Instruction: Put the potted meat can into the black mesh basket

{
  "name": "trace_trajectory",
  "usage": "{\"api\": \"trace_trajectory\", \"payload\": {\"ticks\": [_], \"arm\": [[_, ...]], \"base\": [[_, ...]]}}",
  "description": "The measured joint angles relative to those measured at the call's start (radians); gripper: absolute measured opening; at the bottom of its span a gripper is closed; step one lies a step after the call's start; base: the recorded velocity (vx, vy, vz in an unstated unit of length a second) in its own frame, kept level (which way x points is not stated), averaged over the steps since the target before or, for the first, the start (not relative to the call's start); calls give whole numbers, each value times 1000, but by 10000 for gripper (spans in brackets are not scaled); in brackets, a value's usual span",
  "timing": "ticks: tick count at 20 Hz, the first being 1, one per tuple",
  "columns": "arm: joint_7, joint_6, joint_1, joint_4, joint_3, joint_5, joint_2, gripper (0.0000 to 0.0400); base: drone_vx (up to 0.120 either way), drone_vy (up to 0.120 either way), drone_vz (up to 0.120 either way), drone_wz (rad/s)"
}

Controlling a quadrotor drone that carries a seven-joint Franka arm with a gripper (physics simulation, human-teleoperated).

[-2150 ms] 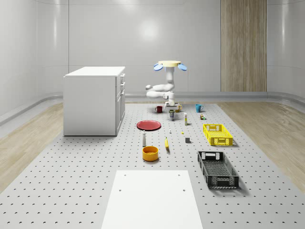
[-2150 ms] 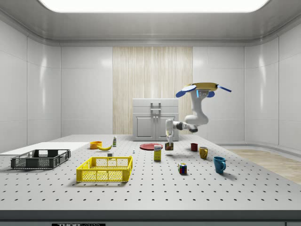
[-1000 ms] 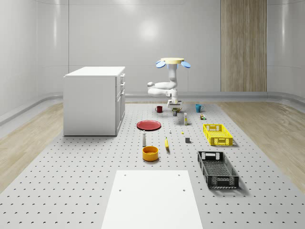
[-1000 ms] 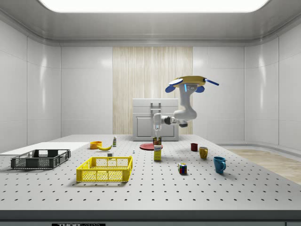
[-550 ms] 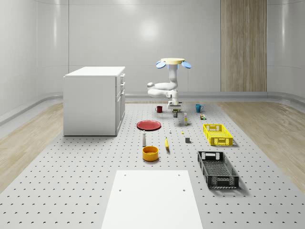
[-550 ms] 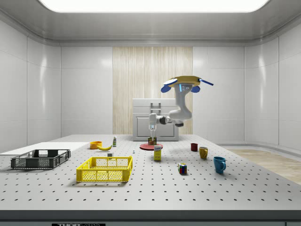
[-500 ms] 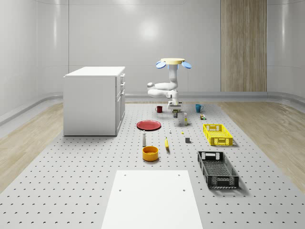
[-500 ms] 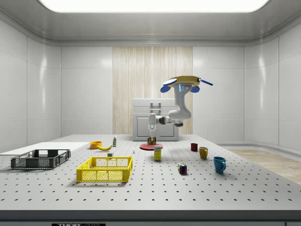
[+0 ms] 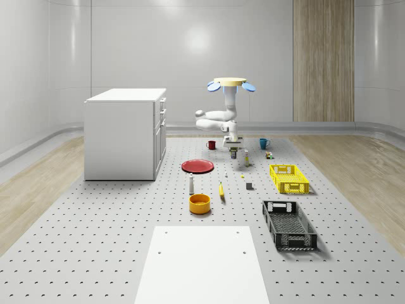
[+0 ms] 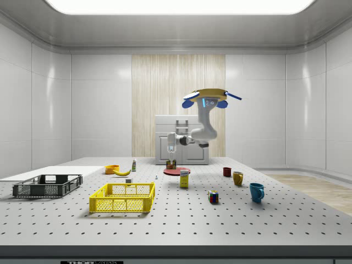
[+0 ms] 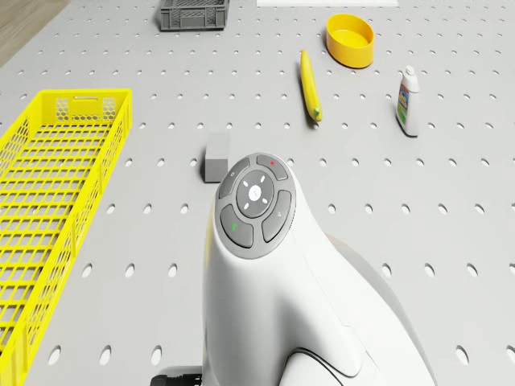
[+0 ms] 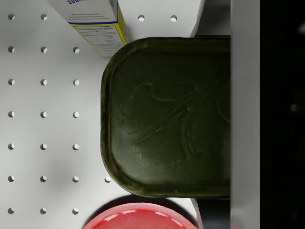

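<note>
The potted meat can [image 12: 167, 117] shows its dark green lid in the wrist view, pressed against a grey finger [image 12: 245, 114]. My gripper [image 10: 171, 158] is shut on the can [image 10: 171, 164], which hangs a little above the table beside the red plate [image 10: 177, 171] and the sugar box [image 10: 184, 179]. The drone [image 9: 230, 83] hovers over the far middle of the table, its arm bent down to the gripper [image 9: 235, 149]. The black mesh basket [image 9: 288, 225] lies well away, near the front at the whole-scene view's right.
A yellow basket [image 9: 289, 178] lies between the drone and the black basket. A grey block [image 9: 249, 185], banana [image 9: 221, 189], bottle [image 9: 191, 183] and orange bowl [image 9: 199, 202] stand mid-table. Mugs [image 9: 264, 143] stand behind; a white cabinet [image 9: 125, 133] is at the left.
The drone and arm have carried the can off the table by the mugs toward the side view's left, past the sugar box to the red plate.
</note>
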State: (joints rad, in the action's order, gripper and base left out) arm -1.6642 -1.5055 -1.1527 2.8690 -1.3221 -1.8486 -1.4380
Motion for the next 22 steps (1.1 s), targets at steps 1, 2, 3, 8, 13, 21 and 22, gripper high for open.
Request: {"api": "trace_trajectory", "payload": {"ticks": [1,2,3,8,13,21,22], "arm": [[0,-1,0,0,0,1,-1,286],[-1,-3,-1,0,0,1,-3,286],[-1,-4,-1,0,-1,2,-4,286],[-2,-10,-3,-1,-2,4,-10,286],[-4,-15,-4,-1,-3,7,-17,286],[-6,-24,-7,-1,-4,11,-26,286],[-6,-25,-7,-1,-5,11,-27,286]], "base": [[120,0,0,0],[120,0,0,0],[120,0,0,0],[120,0,0,0],[120,0,0,0],[120,60,0,0],[120,120,0,0]]}}
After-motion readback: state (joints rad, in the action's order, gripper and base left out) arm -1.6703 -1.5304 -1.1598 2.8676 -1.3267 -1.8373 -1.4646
